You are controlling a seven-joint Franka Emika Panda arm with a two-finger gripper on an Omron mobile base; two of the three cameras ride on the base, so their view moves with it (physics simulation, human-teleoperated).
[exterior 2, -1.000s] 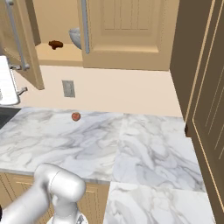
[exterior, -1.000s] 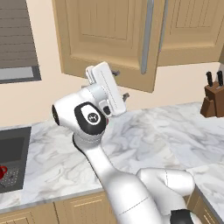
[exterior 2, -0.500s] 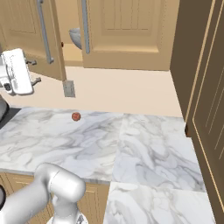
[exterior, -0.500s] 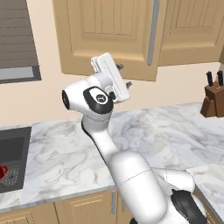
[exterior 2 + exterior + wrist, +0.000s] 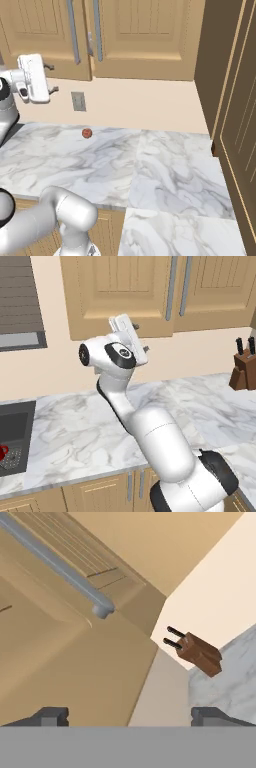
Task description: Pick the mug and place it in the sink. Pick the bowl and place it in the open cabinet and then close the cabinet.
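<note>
The cabinet (image 5: 120,296) has its right light wood door shut and the left one slightly ajar, with their silver bar handles (image 5: 74,30) side by side. My gripper (image 5: 141,337) hangs open just below the left door's lower edge, with nothing between its fingers. In the right base view the gripper (image 5: 51,78) is at the far left, beside the wall. The hand view looks up along the cabinet door (image 5: 75,662) and one handle (image 5: 55,562), with the fingertips (image 5: 50,716) wide apart. The red mug (image 5: 2,452) lies in the black sink (image 5: 12,426) at the far left. The bowl is mostly hidden.
A knife block (image 5: 243,368) stands at the right end of the marble counter (image 5: 75,431) and also shows in the hand view as the knife block (image 5: 200,652). A small reddish ball (image 5: 87,133) lies near the wall under an outlet (image 5: 77,101). A tall wooden cupboard (image 5: 235,100) bounds the right side.
The left cabinet door has swung from open to nearly shut, hiding the shelf and most of the bowl. The hand has followed it toward the wall and a little higher. The jaws narrowed briefly and reopened.
</note>
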